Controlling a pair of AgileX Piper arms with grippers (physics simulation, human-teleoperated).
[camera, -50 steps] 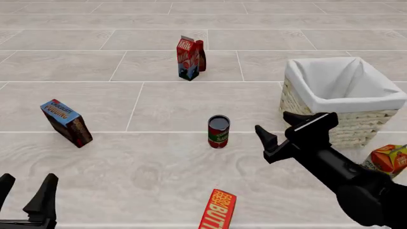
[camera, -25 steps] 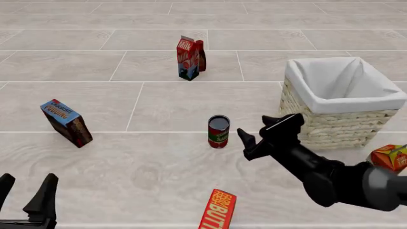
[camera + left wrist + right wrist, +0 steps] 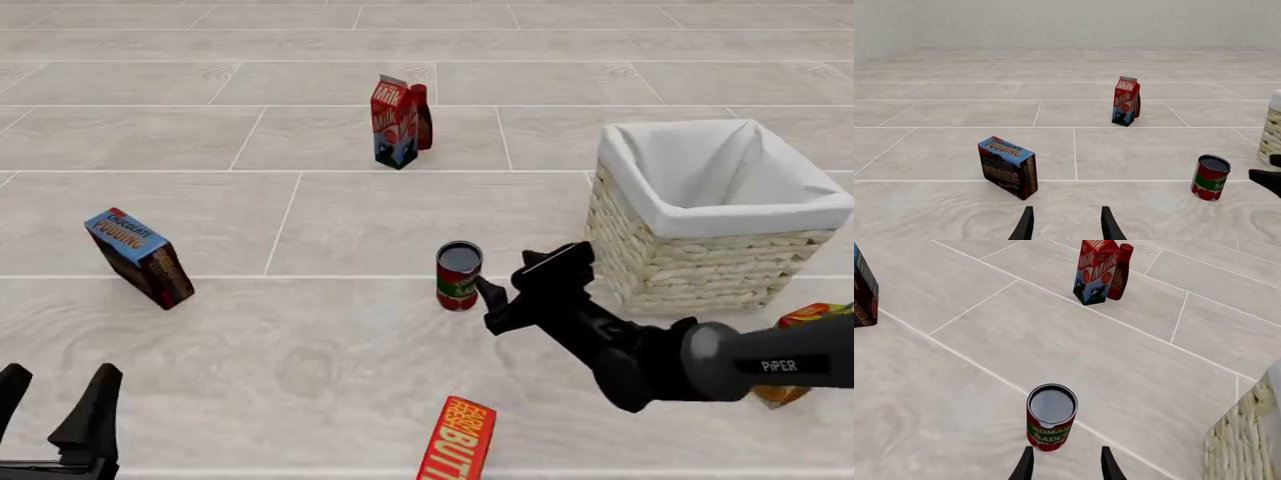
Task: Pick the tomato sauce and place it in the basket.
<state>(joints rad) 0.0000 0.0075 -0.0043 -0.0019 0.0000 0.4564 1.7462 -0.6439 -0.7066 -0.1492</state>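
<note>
The tomato sauce (image 3: pixel 458 276) stands upright mid-surface, left of the basket (image 3: pixel 707 265), bare room around it. The right claw (image 3: pixel 523 284), fingers spread, sits just right of it. Its label reads "TOMATO SAUCE".

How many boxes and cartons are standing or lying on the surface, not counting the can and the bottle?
4: milk carton far centre, pudding box at left, butter box near centre, orange carton at right, partly hidden by the right arm.
</note>
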